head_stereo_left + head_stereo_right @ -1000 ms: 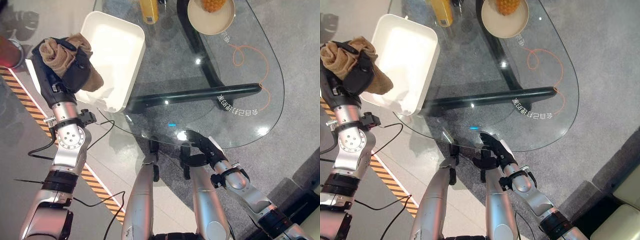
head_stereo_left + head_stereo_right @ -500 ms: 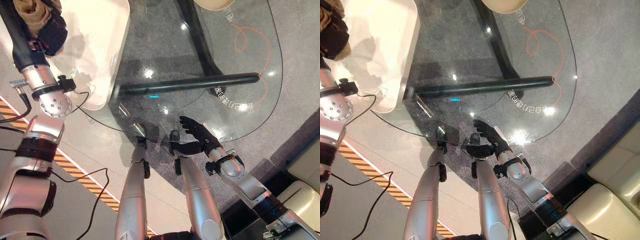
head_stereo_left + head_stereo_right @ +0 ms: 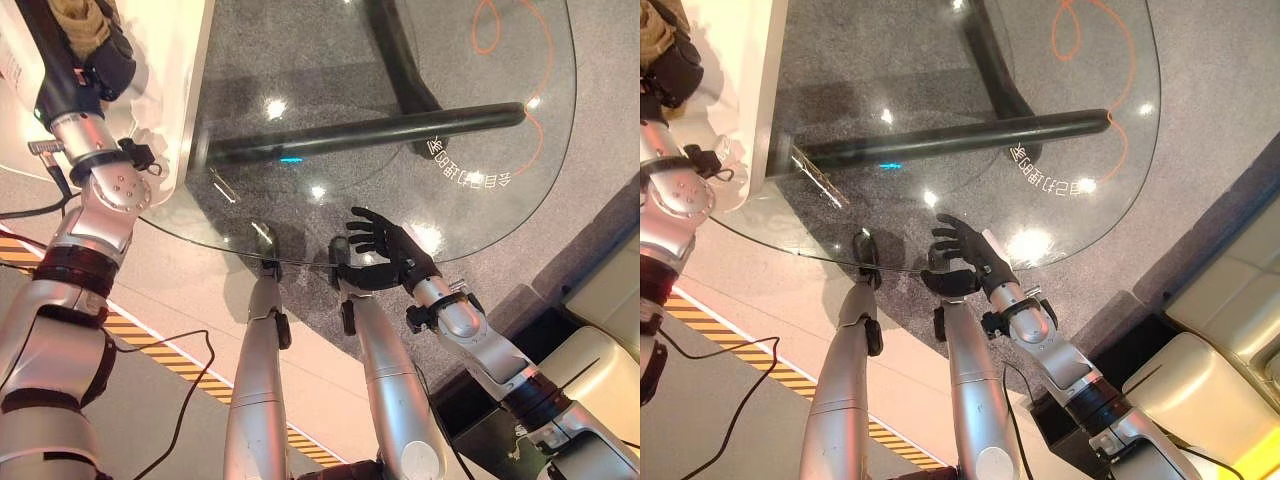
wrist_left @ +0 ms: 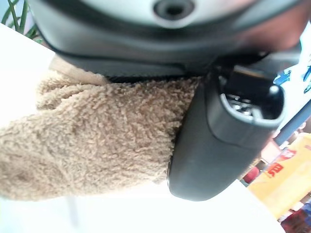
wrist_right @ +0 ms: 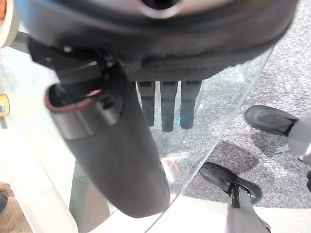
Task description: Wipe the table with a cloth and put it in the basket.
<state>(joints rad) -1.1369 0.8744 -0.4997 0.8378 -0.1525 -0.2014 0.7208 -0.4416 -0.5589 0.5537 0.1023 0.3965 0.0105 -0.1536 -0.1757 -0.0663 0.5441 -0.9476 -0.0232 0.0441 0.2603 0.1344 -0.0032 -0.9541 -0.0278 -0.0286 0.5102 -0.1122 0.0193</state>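
Note:
A tan fluffy cloth (image 4: pixel 92 145) is bunched in my left hand (image 3: pixel 97 62), whose fingers and thumb (image 4: pixel 228 136) curl round it. The hand holds the cloth (image 3: pixel 78 18) above the white basket (image 3: pixel 188 70) at the glass table's far left. My right hand (image 3: pixel 385 252) hovers at the near edge of the glass table (image 3: pixel 330 95), open with fingers (image 5: pixel 167 107) straight and spread, holding nothing.
A black table leg bar (image 3: pixel 370 130) runs under the glass. An orange cord loop (image 3: pixel 500 22) lies at the table's far right. Black-and-yellow hazard tape (image 3: pixel 150 345) crosses the floor on the left. A beige cushion (image 3: pixel 610 330) sits at the lower right.
The whole view has shifted, so the camera moved. My left hand still grips the cloth by the basket. My right hand has sunk a little at the table's near edge, fingers still spread.

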